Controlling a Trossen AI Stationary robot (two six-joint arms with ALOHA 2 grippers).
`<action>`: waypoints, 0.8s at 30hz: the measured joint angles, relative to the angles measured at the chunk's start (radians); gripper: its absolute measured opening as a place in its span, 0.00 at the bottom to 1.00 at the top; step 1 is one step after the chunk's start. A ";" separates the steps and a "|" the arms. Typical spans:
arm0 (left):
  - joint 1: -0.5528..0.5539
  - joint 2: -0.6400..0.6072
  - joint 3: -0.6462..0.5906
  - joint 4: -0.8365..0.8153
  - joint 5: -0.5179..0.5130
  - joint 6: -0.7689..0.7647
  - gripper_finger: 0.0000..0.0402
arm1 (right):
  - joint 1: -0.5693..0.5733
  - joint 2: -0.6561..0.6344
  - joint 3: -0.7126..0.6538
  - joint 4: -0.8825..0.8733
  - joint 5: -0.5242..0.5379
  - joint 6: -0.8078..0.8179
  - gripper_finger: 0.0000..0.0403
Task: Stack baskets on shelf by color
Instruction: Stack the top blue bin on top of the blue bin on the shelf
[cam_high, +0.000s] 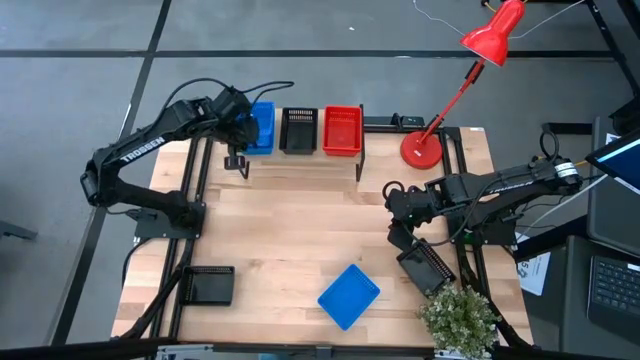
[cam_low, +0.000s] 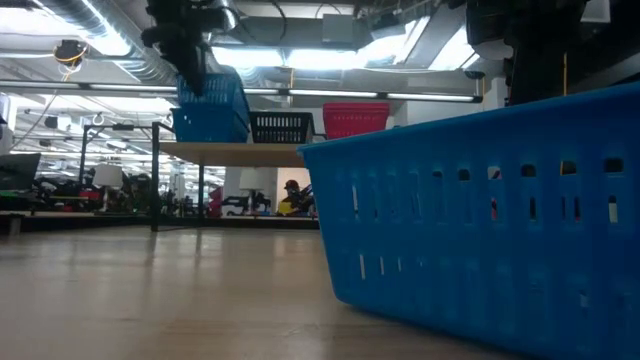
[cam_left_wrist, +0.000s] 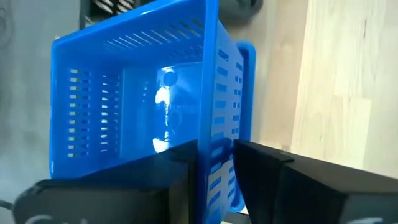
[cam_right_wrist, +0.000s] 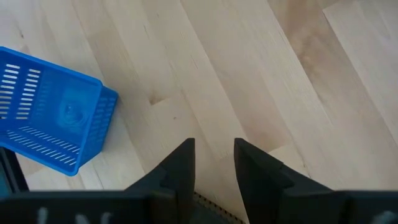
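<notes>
On the shelf (cam_high: 300, 160) stand a blue basket (cam_high: 262, 130), a black stack (cam_high: 298, 130) and a red stack (cam_high: 342, 130). My left gripper (cam_left_wrist: 214, 149) is at the shelf's left end, shut on a second blue basket (cam_left_wrist: 137, 93) tilted over the shelf's blue one (cam_low: 210, 125). My right gripper (cam_right_wrist: 214, 162) hangs open over bare wood at the table's right, beside a black basket (cam_high: 428, 265) lying under its arm. Another blue basket (cam_high: 349, 295) and a black one (cam_high: 210, 285) rest on their bases near the near edge. My left gripper pinches one long slotted side wall (cam_left_wrist: 217, 134) of the blue basket, one finger inside the tray and one outside. The basket is lifted and tilted, its open side toward the wrist camera, just above the blue basket that stands on the shelf (cam_left_wrist: 245, 53).
A red desk lamp (cam_high: 421, 148) stands at the table's far right corner, and a small potted plant (cam_high: 460, 315) at the near right corner. Bare wood lies between the shelf and the near baskets. In the low view the near blue basket (cam_low: 480, 210) fills the foreground.
</notes>
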 joint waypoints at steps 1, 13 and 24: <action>-0.003 0.000 0.015 -0.008 0.000 -0.002 0.20 | 0.000 0.000 0.000 0.000 0.000 0.000 0.27; -0.009 0.001 0.086 -0.068 -0.049 -0.052 0.20 | 0.000 0.000 0.000 0.000 0.000 0.000 0.27; -0.009 0.002 0.055 -0.057 -0.049 -0.103 0.21 | 0.000 0.000 0.000 0.000 0.000 0.000 0.27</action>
